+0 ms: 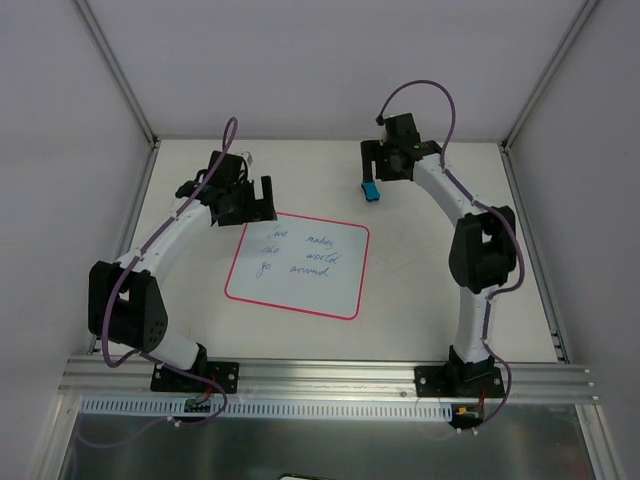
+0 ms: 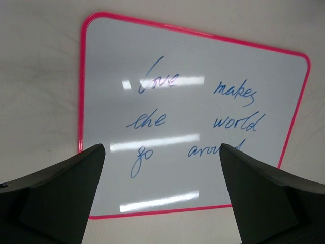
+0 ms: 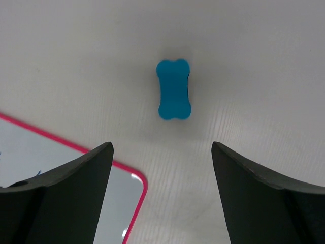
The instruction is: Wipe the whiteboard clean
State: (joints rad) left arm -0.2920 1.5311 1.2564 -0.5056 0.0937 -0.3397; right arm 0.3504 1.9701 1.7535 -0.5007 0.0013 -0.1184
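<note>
The whiteboard [image 1: 297,265], white with a pink rim, lies flat at mid-table and bears blue handwriting. In the left wrist view the whiteboard [image 2: 193,117] fills most of the frame. My left gripper [image 1: 258,203] hovers over its far left corner, open and empty [image 2: 162,147]. A small blue bone-shaped eraser [image 1: 371,191] lies on the table beyond the board's far right corner. My right gripper [image 1: 382,172] is above it, open and empty [image 3: 162,145]. The eraser [image 3: 173,89] lies ahead of the open jaws, with a board corner [image 3: 119,203] at lower left.
White walls with metal corner posts [image 1: 120,75] enclose the table on three sides. An aluminium rail [image 1: 330,378] carrying both arm bases runs along the near edge.
</note>
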